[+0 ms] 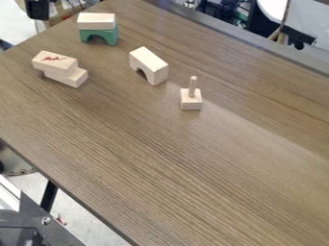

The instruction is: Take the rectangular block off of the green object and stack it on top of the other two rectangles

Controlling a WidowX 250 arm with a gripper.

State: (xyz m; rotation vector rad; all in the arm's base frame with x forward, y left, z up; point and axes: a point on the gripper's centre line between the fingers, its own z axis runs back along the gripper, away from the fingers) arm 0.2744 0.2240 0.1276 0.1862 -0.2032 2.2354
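Observation:
A plain wooden rectangular block (96,20) lies flat on top of the green arch-shaped object (110,37), near the table's upper left edge. Below and to the left of them, two more wooden rectangles are stacked. The upper rectangle (54,63) has a red mark on its top. Under it, the lower rectangle (75,78) sticks out toward the right, so the two are not lined up.
To the right of the stacks stands a wooden arch block (152,66). Farther right is a small square wooden base with an upright peg (191,100). The brown table (186,168) stretches toward the lower right, and its left edge slants down past a metal frame.

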